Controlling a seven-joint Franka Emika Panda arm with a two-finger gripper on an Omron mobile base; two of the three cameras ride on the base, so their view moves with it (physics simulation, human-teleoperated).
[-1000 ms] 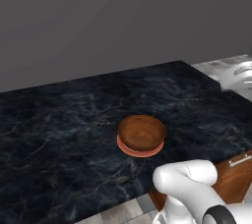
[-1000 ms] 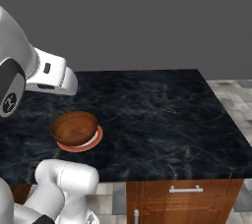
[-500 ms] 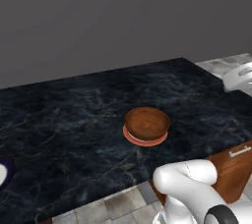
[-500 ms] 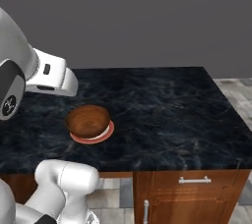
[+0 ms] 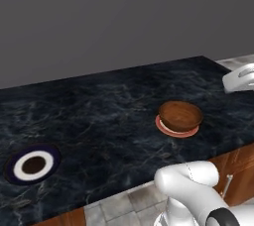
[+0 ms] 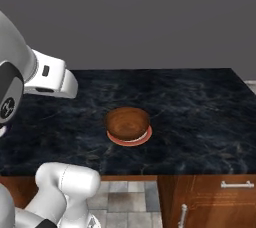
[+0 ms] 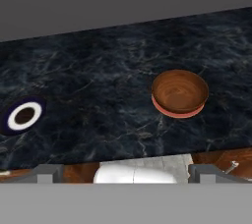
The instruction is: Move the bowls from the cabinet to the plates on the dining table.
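Note:
A dark brown wooden bowl [image 5: 180, 115] [image 6: 127, 122] [image 7: 179, 90] sits upright on the orange-red-rimmed plate [image 5: 174, 132] [image 6: 131, 142] [image 7: 177, 113] on the black marbled dining table [image 5: 99, 111] [image 6: 200, 112] [image 7: 98, 80]. To the left lies a navy plate [image 5: 33, 164] [image 7: 22, 116] with a white ring and nothing on it. My gripper [image 7: 126, 173] is open and holds nothing. It hangs back from the table's front edge, well apart from the bowl. The cabinet is in view.
Brown wooden drawer fronts with a silver handle [image 6: 235, 184] sit under the table top. Grey floor tiles [image 6: 125, 202] lie in front of it. A plain grey wall stands behind the table. The robot's white base link [image 5: 191, 183] shows below.
The whole picture has slid right, so the base has driven left along the table. The navy plate has come into view on the left. The bowl stays on its plate and the gripper stays open.

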